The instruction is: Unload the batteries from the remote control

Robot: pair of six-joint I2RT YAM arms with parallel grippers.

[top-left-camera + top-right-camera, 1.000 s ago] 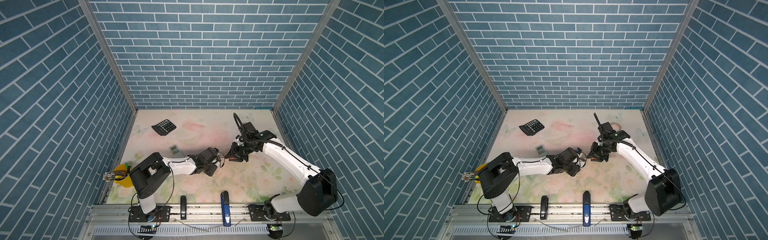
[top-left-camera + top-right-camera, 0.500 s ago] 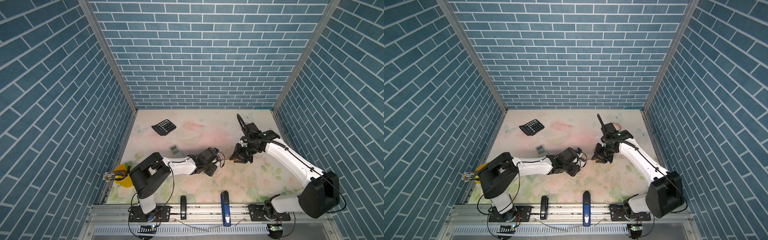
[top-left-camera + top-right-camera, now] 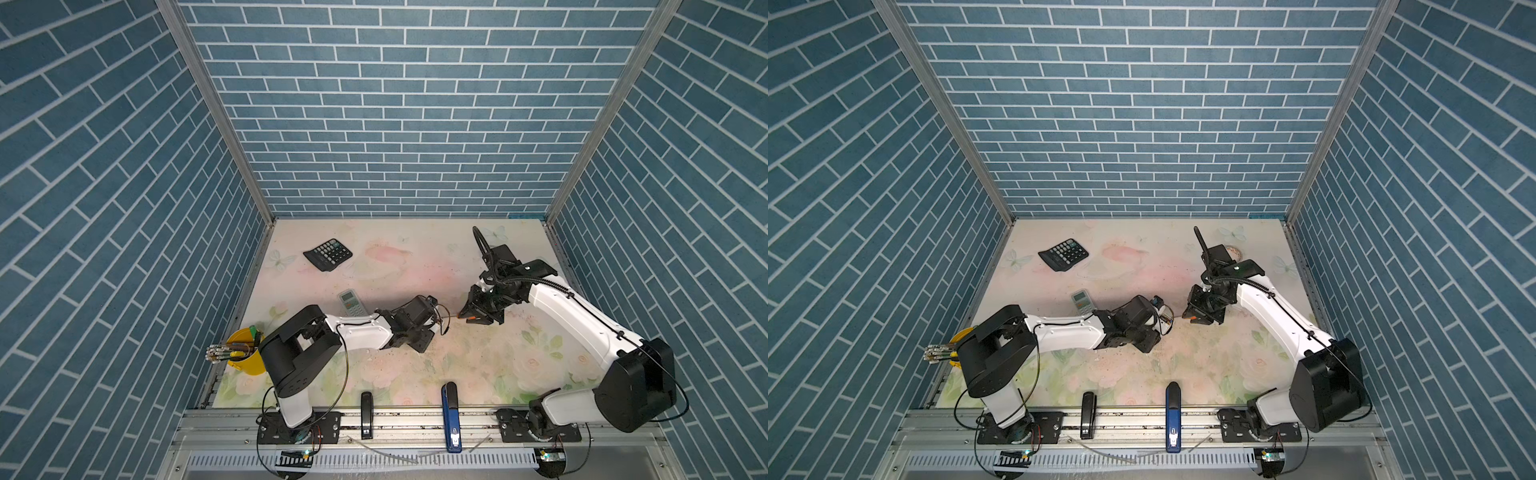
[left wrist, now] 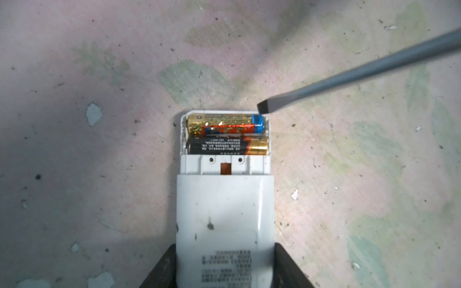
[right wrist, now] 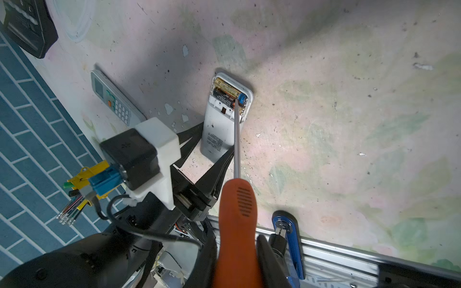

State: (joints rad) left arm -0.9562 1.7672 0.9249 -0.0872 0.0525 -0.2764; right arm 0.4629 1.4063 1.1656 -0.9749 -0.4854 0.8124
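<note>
A white remote control (image 4: 224, 212) lies back up on the table, its battery bay uncovered. Two batteries lie side by side in the bay: a gold-and-orange one with a blue end (image 4: 224, 124) and a black-and-gold one (image 4: 228, 147). My left gripper (image 4: 224, 264) is shut on the remote's body. My right gripper (image 5: 237, 249) is shut on an orange-handled screwdriver (image 5: 237, 214). Its flat tip (image 4: 263, 108) hovers at the blue end of the first battery, by the bay's rim; I cannot tell whether it touches. In both top views the two grippers (image 3: 434, 320) (image 3: 478, 313) face each other mid-table.
A second, grey-white remote (image 3: 352, 302) lies just behind the left arm. A black calculator (image 3: 328, 254) sits at the back left. A yellow cup of brushes (image 3: 245, 353) stands at the left edge. Black (image 3: 365, 411) and blue (image 3: 451, 411) staplers lie at the front rail.
My right gripper has drawn back slightly to the right with the screwdriver, away from the left gripper. The left arm and the remote have stayed put.
</note>
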